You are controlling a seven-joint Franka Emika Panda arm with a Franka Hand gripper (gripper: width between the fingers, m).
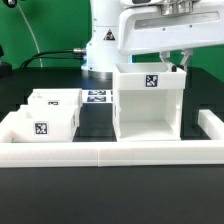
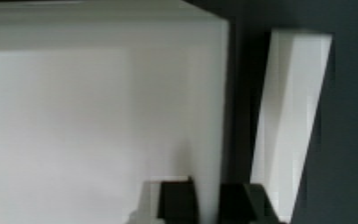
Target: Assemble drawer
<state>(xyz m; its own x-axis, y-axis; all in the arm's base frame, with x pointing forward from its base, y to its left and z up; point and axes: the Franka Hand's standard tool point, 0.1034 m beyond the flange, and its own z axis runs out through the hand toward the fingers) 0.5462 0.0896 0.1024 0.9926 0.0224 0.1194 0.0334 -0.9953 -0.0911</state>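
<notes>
Two small trays (image 1: 52,113) are sitting at the exterior view's left of the black mat (image 1: 95,128), just beside the tall shell (image 1: 150,100), which is standing upright inside the low white wall (image 1: 110,152). Both views are showing the gripper's fingers astride the shell's right wall. The wrist view is showing white surfaces (image 2: 87,110) up close and two dark fingers (image 2: 176,203) lying close together; whether they are pinching anything I cannot tell.
</notes>
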